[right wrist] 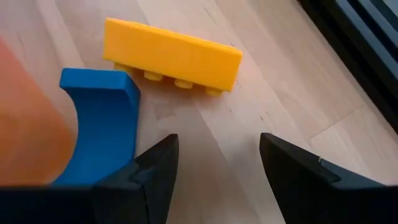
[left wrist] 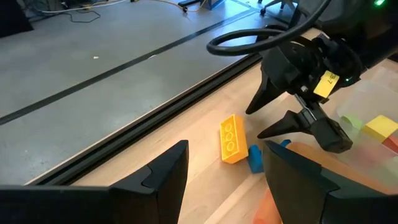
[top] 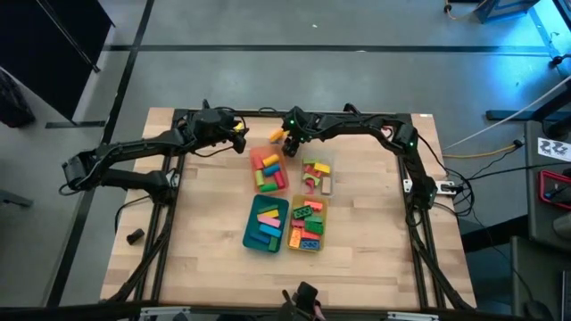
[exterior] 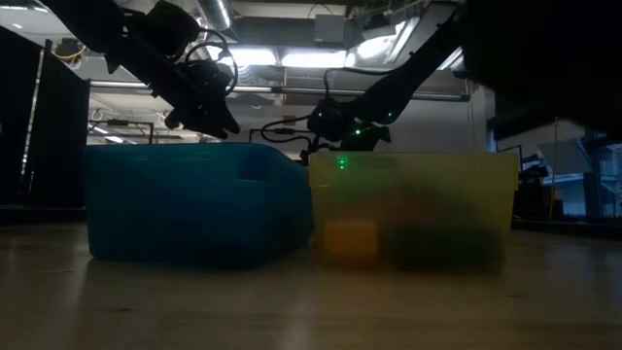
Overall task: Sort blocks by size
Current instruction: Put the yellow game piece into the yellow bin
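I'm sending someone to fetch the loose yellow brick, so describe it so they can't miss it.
Start at the four trays in the middle of the wooden table and go to the orange tray at the far left. Just beyond its far edge, below the open right gripper, lies the yellow brick. It is long and studded, beside a smaller curved blue piece.
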Robot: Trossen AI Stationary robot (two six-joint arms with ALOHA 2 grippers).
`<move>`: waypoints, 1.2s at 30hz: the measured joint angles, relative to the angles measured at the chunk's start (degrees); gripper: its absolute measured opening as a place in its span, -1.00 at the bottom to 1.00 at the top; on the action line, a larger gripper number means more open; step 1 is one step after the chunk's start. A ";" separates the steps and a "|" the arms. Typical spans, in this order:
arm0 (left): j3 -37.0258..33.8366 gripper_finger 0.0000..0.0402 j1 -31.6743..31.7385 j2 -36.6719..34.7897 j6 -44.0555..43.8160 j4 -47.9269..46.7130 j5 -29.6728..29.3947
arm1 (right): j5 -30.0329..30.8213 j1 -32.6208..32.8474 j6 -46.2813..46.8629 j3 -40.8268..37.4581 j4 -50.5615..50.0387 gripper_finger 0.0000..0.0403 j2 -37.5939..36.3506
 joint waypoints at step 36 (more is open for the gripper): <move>-0.62 -0.03 -0.02 0.00 0.23 -1.87 0.00 | -0.92 0.11 -51.37 13.70 -11.88 0.12 0.96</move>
